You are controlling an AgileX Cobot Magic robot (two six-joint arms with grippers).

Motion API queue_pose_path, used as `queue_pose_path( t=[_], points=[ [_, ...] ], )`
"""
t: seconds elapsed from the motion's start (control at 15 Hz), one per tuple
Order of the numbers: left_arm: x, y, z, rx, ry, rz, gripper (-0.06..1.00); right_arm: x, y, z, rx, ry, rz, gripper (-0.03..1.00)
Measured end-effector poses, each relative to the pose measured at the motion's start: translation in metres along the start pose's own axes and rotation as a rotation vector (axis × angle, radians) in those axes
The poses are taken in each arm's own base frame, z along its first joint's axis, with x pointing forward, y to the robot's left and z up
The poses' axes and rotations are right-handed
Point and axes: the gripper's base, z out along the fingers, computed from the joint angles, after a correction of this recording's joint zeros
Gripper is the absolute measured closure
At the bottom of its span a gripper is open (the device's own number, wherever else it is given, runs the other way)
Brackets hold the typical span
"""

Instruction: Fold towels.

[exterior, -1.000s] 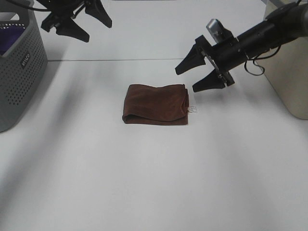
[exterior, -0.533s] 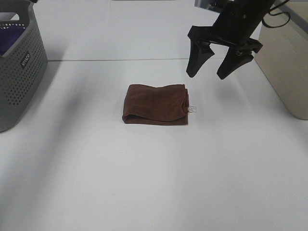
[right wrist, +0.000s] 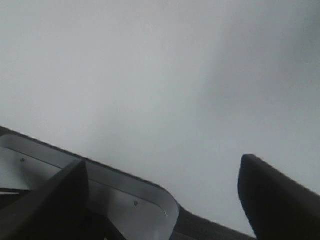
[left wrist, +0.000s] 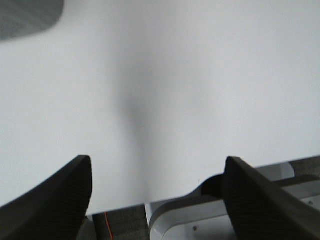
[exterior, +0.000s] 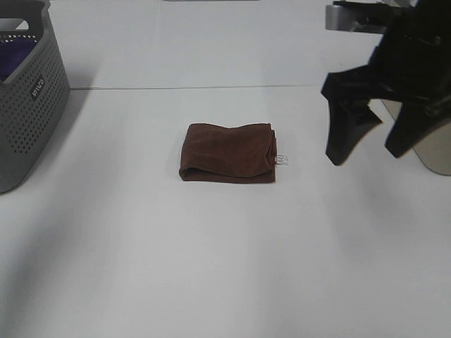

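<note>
A dark reddish-brown towel (exterior: 227, 153) lies folded into a rectangle at the middle of the white table, with a small white tag (exterior: 282, 160) sticking out at its right edge. My right gripper (exterior: 372, 149) is open and empty, raised high at the right of the towel and well apart from it. In the right wrist view its fingers (right wrist: 272, 200) frame only bare table. My left gripper is out of the exterior high view. In the left wrist view it (left wrist: 157, 192) is open and empty over bare table near an edge. The towel shows in neither wrist view.
A grey perforated basket (exterior: 28, 105) with a purple cloth (exterior: 15, 53) inside stands at the far left. A beige bin (exterior: 433, 151) stands at the right edge, partly behind my right arm. A seam (exterior: 176, 87) crosses the table behind the towel.
My right gripper swung from pointing at the towel's right corner, rose and moved right toward the camera, staying open. My left gripper left the top left of the exterior view. The towel stayed put.
</note>
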Motion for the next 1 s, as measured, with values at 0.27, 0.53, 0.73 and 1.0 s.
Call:
queue_pose_path(
  t=[0.27,0.53,0.73,1.0],
  points=[
    [0.105,0.011,0.005,0.001,-0.043,0.018,0.25,0.081,-0.004,0.002,0.034,0.019,-0.006,0.19],
    [0.178,0.016,-0.004,0.007,-0.268,0.144,0.25,0.164,-0.008,0.011,0.047,-0.119,-0.020,0.19],
    [0.199,0.017,-0.014,0.012,-0.424,0.168,0.25,0.206,-0.009,0.016,0.055,-0.289,-0.076,0.19],
    [0.200,0.017,-0.010,0.022,-0.520,0.173,0.25,0.241,-0.008,0.004,0.072,-0.555,-0.152,0.19]
  ],
)
